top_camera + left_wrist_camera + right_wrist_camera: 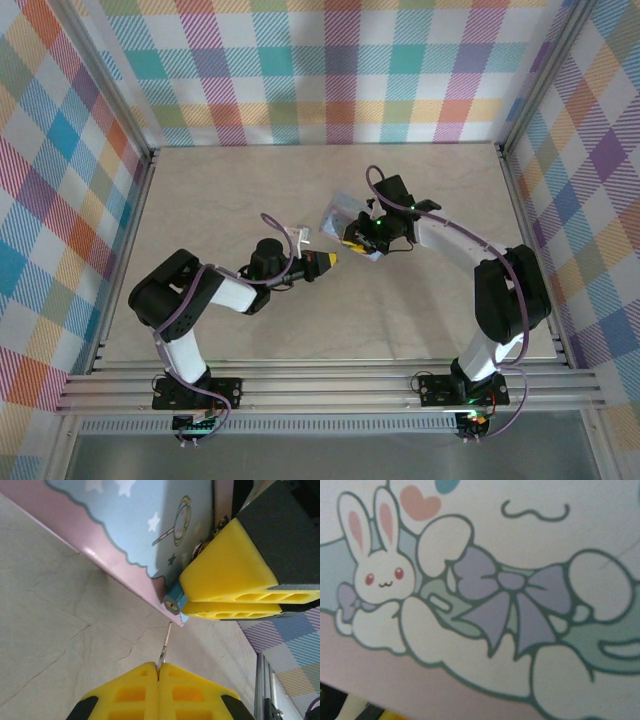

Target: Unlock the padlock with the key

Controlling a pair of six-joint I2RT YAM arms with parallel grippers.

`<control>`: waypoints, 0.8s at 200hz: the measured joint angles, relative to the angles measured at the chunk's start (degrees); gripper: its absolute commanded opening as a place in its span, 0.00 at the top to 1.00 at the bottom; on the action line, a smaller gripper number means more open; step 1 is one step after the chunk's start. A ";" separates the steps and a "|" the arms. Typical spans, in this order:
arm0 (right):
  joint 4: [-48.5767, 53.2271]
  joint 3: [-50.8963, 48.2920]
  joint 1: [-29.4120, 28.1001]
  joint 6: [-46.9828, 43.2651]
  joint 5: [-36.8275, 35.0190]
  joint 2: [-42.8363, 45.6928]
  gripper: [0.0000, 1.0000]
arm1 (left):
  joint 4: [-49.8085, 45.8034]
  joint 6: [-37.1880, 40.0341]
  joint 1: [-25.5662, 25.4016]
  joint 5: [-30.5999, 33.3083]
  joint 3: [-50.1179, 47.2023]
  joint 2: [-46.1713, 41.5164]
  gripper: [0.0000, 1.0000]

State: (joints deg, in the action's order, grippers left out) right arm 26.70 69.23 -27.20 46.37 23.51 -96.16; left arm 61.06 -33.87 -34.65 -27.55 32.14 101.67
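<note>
Padlock sits at the tin's lower corner edge, a tiny blue-teal body poking out from the right gripper, whose yellow fingers are pressed together and clamped on it. Its keyhole faces away from the tin, toward the key. The key is a thin metal shaft, tip near the keyhole but apart from it and a little off-line. It is pinched in the left gripper, fingers together on it. From above we see the left gripper just off the tin, on the side away from the right gripper, with the table under all of it. We judge the step to be insertion. The shaft should be lined up with the keyhole axis first, then pushed straight in with small corrections and the right clamp steady. Only once it is seated should it be twisted, since a skewed push could bend the key or shove the lock. Hard to see: most of the lock body and the shackle are covered by the right fingers, the key's head is buried in the left fingers, and its teeth are too small to read. The right wrist view of the tin print is blurred.
</note>
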 measured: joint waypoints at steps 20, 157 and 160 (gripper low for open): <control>-0.02 0.00 0.04 0.39 0.61 0.00 1.00 | 1.01 -0.02 0.00 -0.42 0.79 0.66 1.00; 0.68 1.09 0.90 1.25 2.97 0.00 1.00 | 6.45 -0.94 0.48 -1.44 1.88 3.82 1.00; 0.90 1.25 0.92 1.25 3.04 0.00 1.00 | 6.64 -0.79 0.48 -1.51 1.88 3.89 1.00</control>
State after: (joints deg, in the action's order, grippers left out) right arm 27.59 70.48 -26.28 47.62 26.55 -96.16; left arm 67.70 -34.65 -34.17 -29.06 34.02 105.56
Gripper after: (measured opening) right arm 0.218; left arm 0.046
